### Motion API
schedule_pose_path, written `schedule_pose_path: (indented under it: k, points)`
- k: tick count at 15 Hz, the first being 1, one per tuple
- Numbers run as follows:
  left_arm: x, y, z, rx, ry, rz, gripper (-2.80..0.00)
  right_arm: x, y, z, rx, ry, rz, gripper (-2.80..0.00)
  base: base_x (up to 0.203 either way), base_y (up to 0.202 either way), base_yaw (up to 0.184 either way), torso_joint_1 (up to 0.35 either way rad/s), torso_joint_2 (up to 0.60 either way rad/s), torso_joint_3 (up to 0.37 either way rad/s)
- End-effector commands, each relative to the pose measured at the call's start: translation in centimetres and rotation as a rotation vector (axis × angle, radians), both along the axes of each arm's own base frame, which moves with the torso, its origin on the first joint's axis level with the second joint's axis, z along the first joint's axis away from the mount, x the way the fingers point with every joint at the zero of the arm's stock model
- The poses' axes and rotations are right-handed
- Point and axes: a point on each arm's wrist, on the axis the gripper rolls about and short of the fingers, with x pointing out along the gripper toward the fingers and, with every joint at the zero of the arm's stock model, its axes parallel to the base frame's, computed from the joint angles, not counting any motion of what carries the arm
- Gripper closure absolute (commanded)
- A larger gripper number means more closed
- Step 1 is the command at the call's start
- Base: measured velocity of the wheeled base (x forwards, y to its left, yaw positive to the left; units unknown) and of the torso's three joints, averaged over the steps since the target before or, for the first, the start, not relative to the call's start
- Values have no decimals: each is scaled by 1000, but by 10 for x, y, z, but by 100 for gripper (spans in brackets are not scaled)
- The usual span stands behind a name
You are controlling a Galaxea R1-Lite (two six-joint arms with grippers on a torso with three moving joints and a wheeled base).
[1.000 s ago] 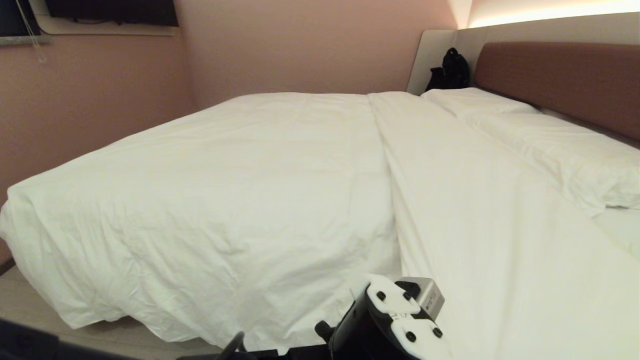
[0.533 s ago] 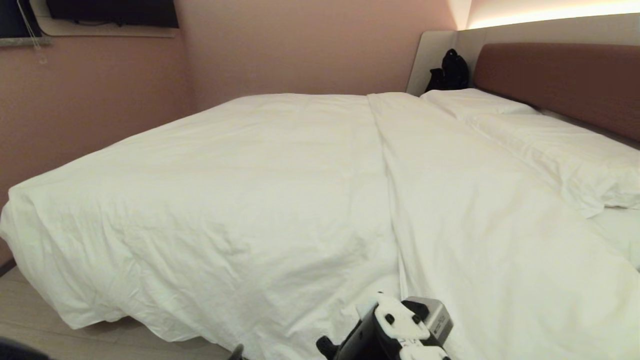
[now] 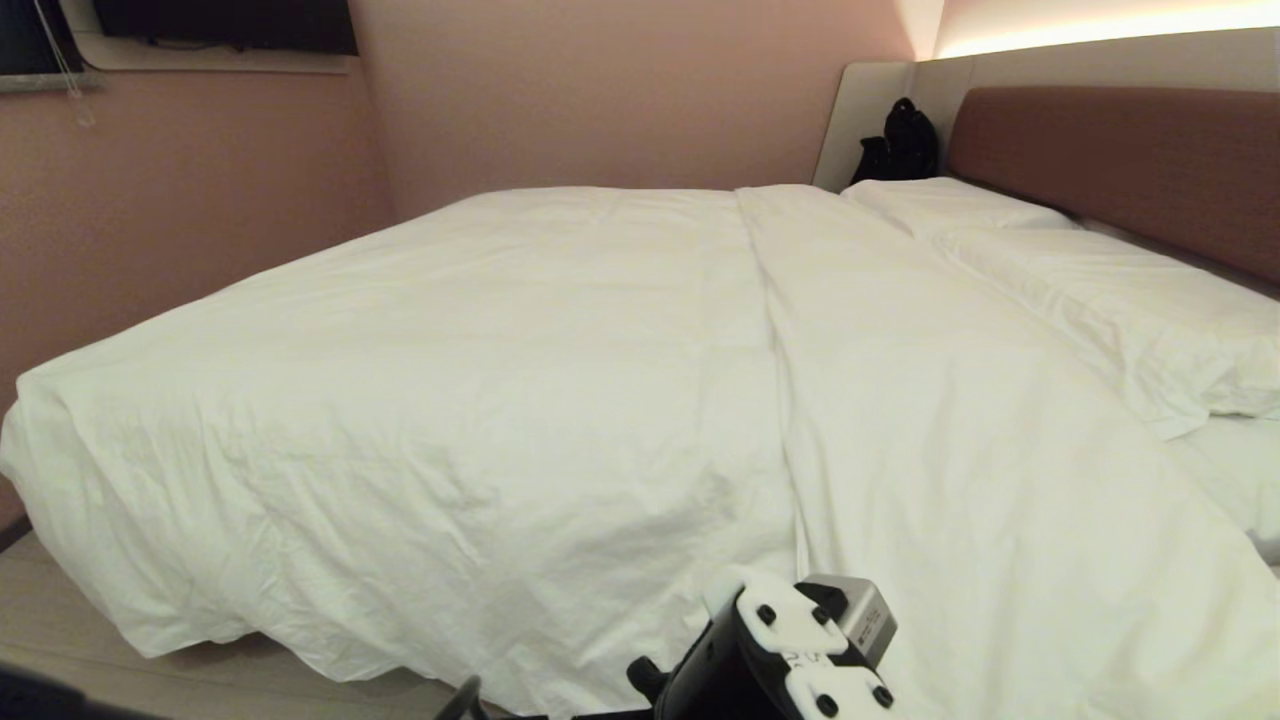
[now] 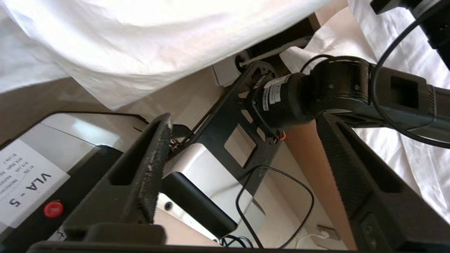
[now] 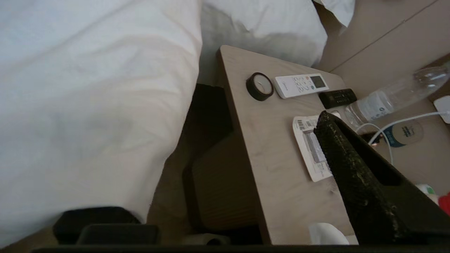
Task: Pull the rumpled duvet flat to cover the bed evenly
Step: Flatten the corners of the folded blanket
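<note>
The thick, puffy white duvet (image 3: 450, 400) lies spread across the wide low bed with its beige wooden base (image 4: 309, 154) and reddish-brown padded headboard (image 3: 1120, 160); from my head camera it covers the mattress from the far wall side to the near edge, its long axis running from the foot on my left toward the two white pillows (image 3: 1100, 290) on my right, with a long crosswise fold from the far side to the near edge. Soft wrinkles show near the foot corner, and the near hem hangs over the side. My left gripper (image 4: 242, 168) hangs low beside the bed with its black fingers (image 4: 151, 165) wide apart and nothing between them; the duvet's overhanging edge sits just beyond it. My right gripper (image 5: 197, 175) is also spread open and empty, next to the draped duvet edge, near a light wooden bedside table (image 5: 274, 147) carrying a white remote control (image 5: 300, 84) and a clear plastic bottle (image 5: 393, 95). I judge the spread nearly finished; any further tug would start from this near hem, and both arms look about equally close to it.
</note>
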Motion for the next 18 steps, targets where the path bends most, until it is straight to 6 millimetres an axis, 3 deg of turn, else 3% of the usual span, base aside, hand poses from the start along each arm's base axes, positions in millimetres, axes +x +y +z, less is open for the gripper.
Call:
schedule_pose_path:
  k: [1, 7, 11, 18]
  points:
    - [1, 0, 0, -2, 8, 4, -280, -1, 0, -1, 11, 6, 26, -280, 0, 0, 0, 0, 0, 0]
    - [1, -1, 2, -9, 8, 4, -280, -12, -3, -2, 83, 105, 112, -280, 0, 0, 0, 0, 0, 0]
    - [3, -4, 4, -19, 39, 24, -280, -42, -12, -6, 130, 437, 115, -280, 0, 0, 0, 0, 0, 0]
    - [4, -5, 4, -21, 40, 23, -280, -62, -19, -8, 138, 578, 132, -280, 0, 0, 0, 0, 0, 0]
